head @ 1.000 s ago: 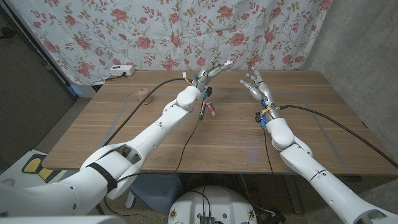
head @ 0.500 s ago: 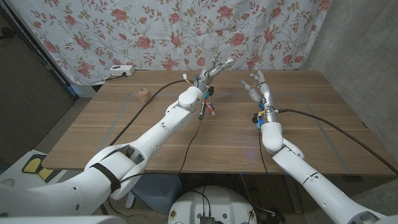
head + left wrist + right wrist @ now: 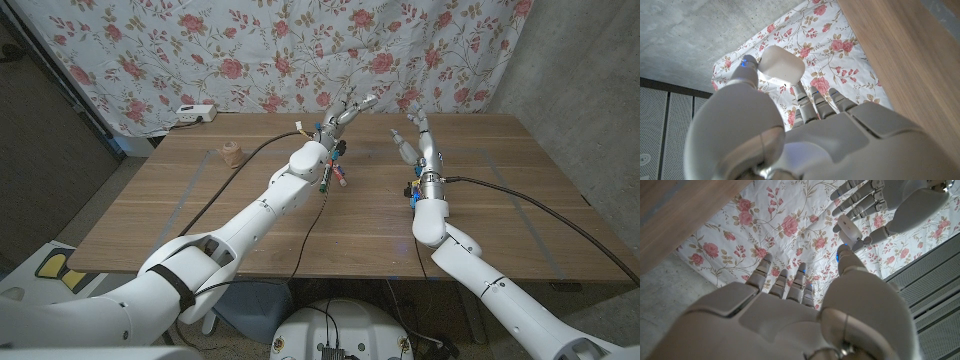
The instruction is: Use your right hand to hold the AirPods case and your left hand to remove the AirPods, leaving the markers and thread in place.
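One white AirPods case (image 3: 781, 65) sits in your left hand (image 3: 345, 112), a smooth, rounded-corner pebble with its lid closed as far as the left wrist view shows. It is pinched at the fingertips, thumb (image 3: 747, 67) against one side and the other fingers behind it. In the right wrist view the case (image 3: 848, 229) appears small and rounded at those same fingertips. Its long axis runs roughly crosswise to your left fingers; which end is the hinge, you cannot tell. Your left arm stretches long over the table (image 3: 200, 210), hand raised above the far edge. Your right hand (image 3: 412, 140) stands close beside the left, across a small gap from the case, fingers spread and reaching up, holding nothing. Under your left wrist lie the markers (image 3: 338, 175).
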You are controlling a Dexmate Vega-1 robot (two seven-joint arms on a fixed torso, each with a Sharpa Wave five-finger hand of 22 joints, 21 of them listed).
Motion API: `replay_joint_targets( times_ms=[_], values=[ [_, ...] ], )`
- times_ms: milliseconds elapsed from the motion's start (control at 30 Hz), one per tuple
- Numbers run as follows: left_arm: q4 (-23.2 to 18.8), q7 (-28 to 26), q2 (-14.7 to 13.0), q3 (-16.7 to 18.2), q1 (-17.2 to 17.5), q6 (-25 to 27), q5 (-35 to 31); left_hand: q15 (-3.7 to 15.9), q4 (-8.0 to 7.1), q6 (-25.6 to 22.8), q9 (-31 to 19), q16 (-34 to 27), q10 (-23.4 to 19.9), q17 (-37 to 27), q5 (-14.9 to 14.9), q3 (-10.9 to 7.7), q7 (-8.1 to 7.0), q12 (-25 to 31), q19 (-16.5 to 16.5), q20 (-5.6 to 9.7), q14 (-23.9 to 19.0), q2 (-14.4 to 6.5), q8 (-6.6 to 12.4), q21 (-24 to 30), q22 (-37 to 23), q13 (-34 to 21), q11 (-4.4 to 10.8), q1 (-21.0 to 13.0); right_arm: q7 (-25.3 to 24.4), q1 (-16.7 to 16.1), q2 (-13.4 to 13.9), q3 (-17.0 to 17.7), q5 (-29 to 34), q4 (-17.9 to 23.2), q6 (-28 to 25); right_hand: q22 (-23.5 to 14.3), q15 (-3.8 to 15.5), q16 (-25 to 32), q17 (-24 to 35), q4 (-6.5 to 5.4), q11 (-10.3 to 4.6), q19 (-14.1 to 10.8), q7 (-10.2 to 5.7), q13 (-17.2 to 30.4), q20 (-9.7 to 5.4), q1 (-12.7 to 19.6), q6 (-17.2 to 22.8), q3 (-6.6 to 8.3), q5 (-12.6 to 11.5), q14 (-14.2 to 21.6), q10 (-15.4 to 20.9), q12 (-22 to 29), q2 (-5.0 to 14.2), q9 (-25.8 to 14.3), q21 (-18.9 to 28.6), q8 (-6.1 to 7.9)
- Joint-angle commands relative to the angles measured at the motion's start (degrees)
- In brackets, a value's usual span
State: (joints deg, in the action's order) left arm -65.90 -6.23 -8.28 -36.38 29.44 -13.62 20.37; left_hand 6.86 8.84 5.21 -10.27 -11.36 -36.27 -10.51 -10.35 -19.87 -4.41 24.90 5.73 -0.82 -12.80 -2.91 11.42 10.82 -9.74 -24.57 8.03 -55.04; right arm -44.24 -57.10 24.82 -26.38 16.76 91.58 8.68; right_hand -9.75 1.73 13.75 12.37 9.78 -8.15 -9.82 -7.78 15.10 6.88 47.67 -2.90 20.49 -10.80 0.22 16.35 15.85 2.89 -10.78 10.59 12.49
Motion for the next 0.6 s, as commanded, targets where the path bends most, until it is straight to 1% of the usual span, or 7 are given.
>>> replay_joint_targets(
  times_ms=[33, 233, 300, 367, 400, 433, 600],
  values=[
    [0.27, 0.54, 0.35, -0.31, -0.05, -0.31, 0.81, -0.20, -0.03, -0.16, -0.30, -0.08, -4.58, -0.16, -0.30, 0.07, -0.06, 0.15, 0.57, -0.03, -0.57, -0.82, -0.01, 0.12, -0.10, -0.29, 4.08, -0.09, -2.66, 0.98, 0.40, -1.20, 2.12, -0.50, -1.29, -0.07, 3.42, -0.10, 0.16, -0.43, -0.58, 0.67, -0.40, 0.38, 0.16, 0.95, -0.28, 0.12, 0.04, -0.74, 0.96, 0.55, -0.03, -0.34, -0.12, -0.25],
    [0.08, 0.73, 0.31, -0.34, -0.01, -0.36, 1.09, -0.19, -0.01, -0.24, -0.30, -0.09, -4.65, -0.15, -0.30, 0.15, -0.09, 0.15, 0.58, 0.01, -0.63, -0.84, -0.01, 0.11, -0.10, -0.31, 4.10, -0.14, -2.01, 1.23, 1.06, -1.53, 2.41, 0.18, -1.90, -0.05, 3.32, 0.31, 0.21, -0.52, -1.77, 0.79, -0.73, 0.53, 0.21, 1.30, 0.06, -0.02, 0.06, 0.02, 3.15, 1.24, -0.16, -0.34, 0.00, -0.18],
    [-0.17, 0.46, 0.32, -0.30, 0.09, -0.12, 1.14, -0.19, 0.00, -0.26, -0.30, -0.09, -4.56, -0.15, -0.30, 0.17, -0.08, 0.11, 0.57, -0.03, -0.63, -0.83, -0.01, 0.11, -0.10, -0.32, 4.08, -0.15, -1.93, 1.26, 1.13, -1.57, 2.50, 0.49, -2.31, -0.05, 3.27, 0.38, 0.22, -0.52, -1.65, 0.71, -0.57, 0.54, 0.36, 1.37, -0.05, -0.06, 0.07, 0.14, 3.53, 1.33, -0.23, -0.33, 0.05, -0.24],
    [0.34, 1.45, 0.31, -0.33, -0.17, -0.59, 1.52, -0.19, 0.01, -0.24, -0.30, -0.09, -4.64, -0.15, -0.31, 0.19, -0.07, 0.13, 0.58, -0.02, -0.64, -0.84, -0.03, 0.11, -0.10, -0.33, 4.08, -0.18, -1.65, 1.31, 1.52, -1.72, 2.94, 0.90, -2.79, -0.04, 3.22, 0.40, 0.22, -0.52, -1.49, 0.68, -0.48, 0.55, 0.40, 1.40, -0.10, -0.10, 0.08, 0.17, 3.56, 1.30, -0.29, -0.33, 0.08, -0.27],
    [-0.39, 0.47, 0.23, -0.36, 0.08, 0.09, 1.17, -0.23, 0.01, -0.23, -0.30, -0.08, -4.60, -0.15, -0.31, 0.20, -0.02, 0.11, 0.57, -0.07, -0.62, -0.84, -0.04, 0.10, -0.10, -0.33, 4.07, -0.18, -1.57, 1.35, 1.60, -1.76, 2.96, 0.97, -2.85, -0.04, 3.18, 0.43, 0.22, -0.52, -1.35, 0.66, -0.44, 0.55, 0.49, 1.41, -0.11, -0.13, 0.09, 0.25, 3.60, 1.29, -0.35, -0.33, 0.09, -0.28],
    [0.36, 1.43, 0.33, -0.35, -0.19, -0.54, 1.56, -0.20, 0.01, -0.26, -0.30, -0.08, -4.62, -0.15, -0.31, 0.20, -0.03, 0.11, 0.58, -0.02, -0.62, -0.86, -0.03, 0.11, -0.10, -0.33, 4.08, -0.19, -1.36, 1.36, 1.70, -1.77, 2.94, 1.14, -3.02, -0.04, 3.22, 0.48, 0.22, -0.53, -1.28, 0.63, -0.35, 0.55, 0.53, 1.42, -0.27, -0.17, 0.11, 0.34, 3.67, 1.29, -0.41, -0.33, 0.10, -0.35],
    [0.14, 1.33, 0.44, -0.34, -0.03, -0.28, 1.89, -0.15, 0.00, -0.22, -0.30, -0.09, -4.68, -0.15, -0.31, 0.29, -0.12, 0.12, 0.59, 0.00, -0.67, -0.87, -0.07, 0.11, -0.10, -0.36, 4.06, -0.18, -1.19, 1.59, 2.02, -1.89, 3.33, 1.57, -3.59, -0.03, 3.15, 0.60, 0.23, -0.58, -1.28, 0.60, -0.04, 0.54, 0.64, 1.41, -0.71, -0.32, 0.18, 0.59, 3.73, 1.20, -0.63, -0.33, 0.14, -0.54]
  ],
)
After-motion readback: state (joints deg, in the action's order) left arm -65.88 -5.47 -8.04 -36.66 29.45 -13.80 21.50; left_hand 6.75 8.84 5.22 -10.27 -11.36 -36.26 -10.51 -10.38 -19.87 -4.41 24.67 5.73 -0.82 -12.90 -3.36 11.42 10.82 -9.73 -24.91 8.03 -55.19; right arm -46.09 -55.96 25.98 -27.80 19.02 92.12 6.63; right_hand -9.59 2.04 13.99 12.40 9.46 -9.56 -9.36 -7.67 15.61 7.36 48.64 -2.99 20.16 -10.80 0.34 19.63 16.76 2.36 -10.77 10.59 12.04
